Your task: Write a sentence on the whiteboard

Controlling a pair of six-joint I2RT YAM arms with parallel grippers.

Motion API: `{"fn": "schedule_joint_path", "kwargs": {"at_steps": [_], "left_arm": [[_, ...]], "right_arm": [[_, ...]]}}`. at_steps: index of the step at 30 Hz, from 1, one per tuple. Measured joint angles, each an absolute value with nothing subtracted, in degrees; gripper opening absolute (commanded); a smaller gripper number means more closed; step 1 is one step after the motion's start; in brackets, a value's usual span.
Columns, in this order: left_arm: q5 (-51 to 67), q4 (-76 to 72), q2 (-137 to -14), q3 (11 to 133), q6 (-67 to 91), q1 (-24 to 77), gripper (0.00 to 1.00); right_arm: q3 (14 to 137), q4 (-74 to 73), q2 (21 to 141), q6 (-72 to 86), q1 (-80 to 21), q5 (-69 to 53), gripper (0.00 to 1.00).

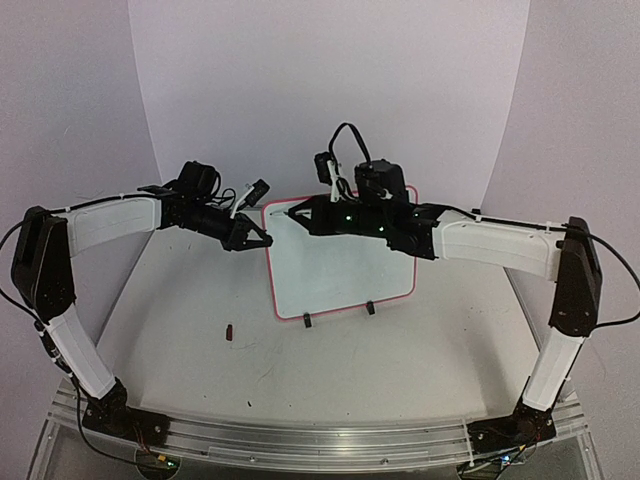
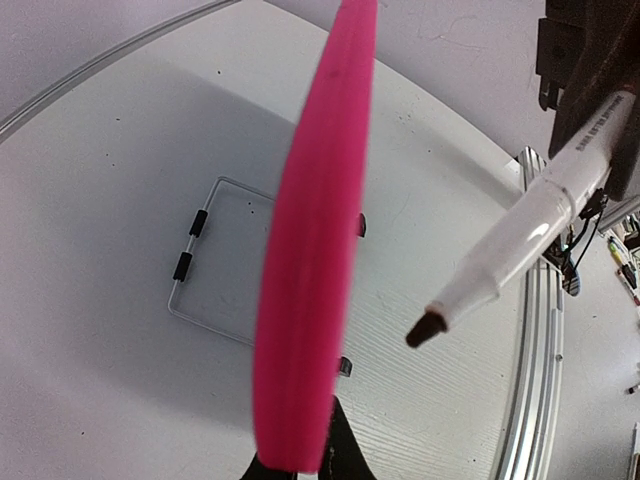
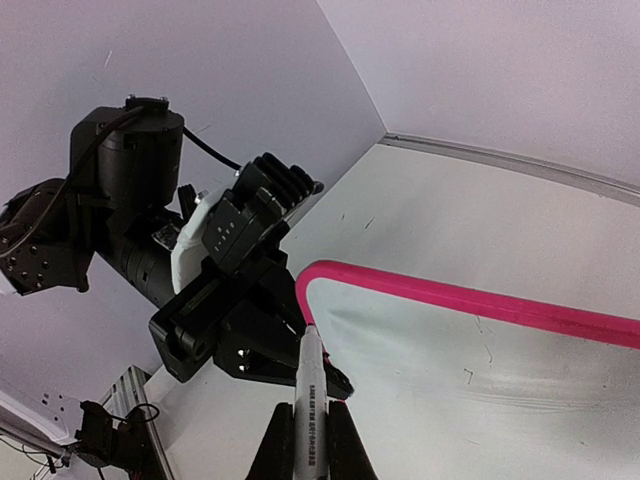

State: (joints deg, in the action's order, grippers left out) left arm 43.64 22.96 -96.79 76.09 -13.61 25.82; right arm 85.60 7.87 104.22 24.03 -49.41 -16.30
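White table (image 1: 420,350) fills the lower half of the top view. A small dark red piece (image 1: 231,331) lies on it at lower left, alone. Metal rail (image 1: 330,442) along the bottom edge. Plain white backdrop (image 1: 300,80) across the top. White marker (image 2: 520,235), dark tip pointing lower left, at right of the left wrist view.

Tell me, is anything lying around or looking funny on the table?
A small dark bit lies alone on the table, left of the whiteboard. It may be the cap of the marker, whose tip is bare, but it is too small to tell. Nothing looks spilled or broken.
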Motion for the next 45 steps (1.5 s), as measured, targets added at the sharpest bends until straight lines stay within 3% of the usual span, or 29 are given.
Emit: {"fn": "schedule_joint_path", "kwargs": {"at_steps": [45], "left_arm": [[43.18,22.98,-96.79,76.09,-13.63,25.80,0.00]], "right_arm": [[77.60,14.11,104.05,24.73,-49.93,-16.32,0.00]]}}
